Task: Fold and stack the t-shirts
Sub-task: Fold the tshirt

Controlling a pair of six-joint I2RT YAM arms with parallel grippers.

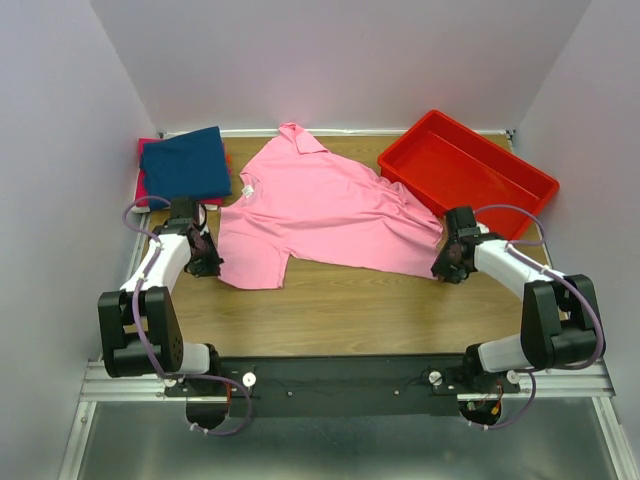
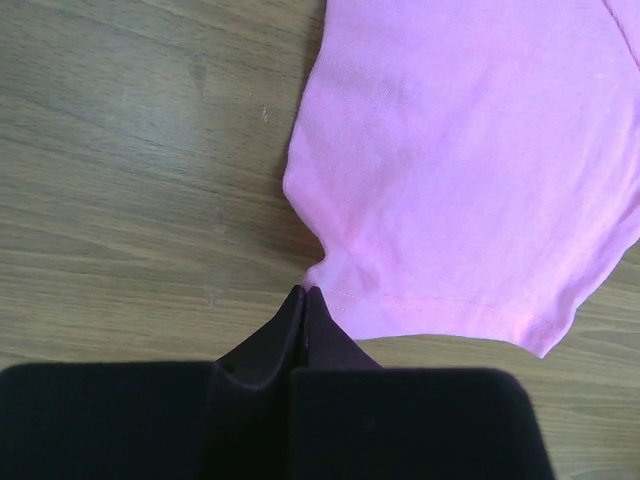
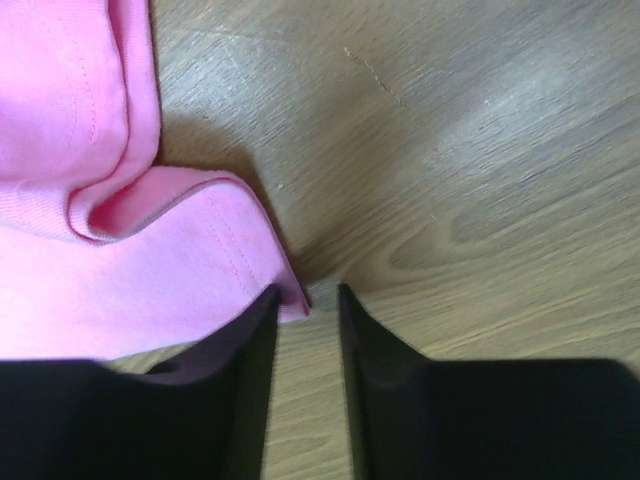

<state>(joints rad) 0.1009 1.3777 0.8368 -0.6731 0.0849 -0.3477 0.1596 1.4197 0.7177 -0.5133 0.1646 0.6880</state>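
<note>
The pink t-shirt (image 1: 320,205) is seemingly being pinched at a hem corner by the clenched left gripper (image 2: 303,292), while another corner is being left barely inside the parted right gripper (image 3: 308,290), where it is being risked to a missed grasp.

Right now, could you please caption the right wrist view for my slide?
Right fingers, part open, at a hem corner of the pink shirt on the table.

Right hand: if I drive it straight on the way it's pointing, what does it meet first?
Likely the corner of the pink t-shirt, which lies right at the tips of the right hand; past it only bare table. Depth is unclear.
</note>
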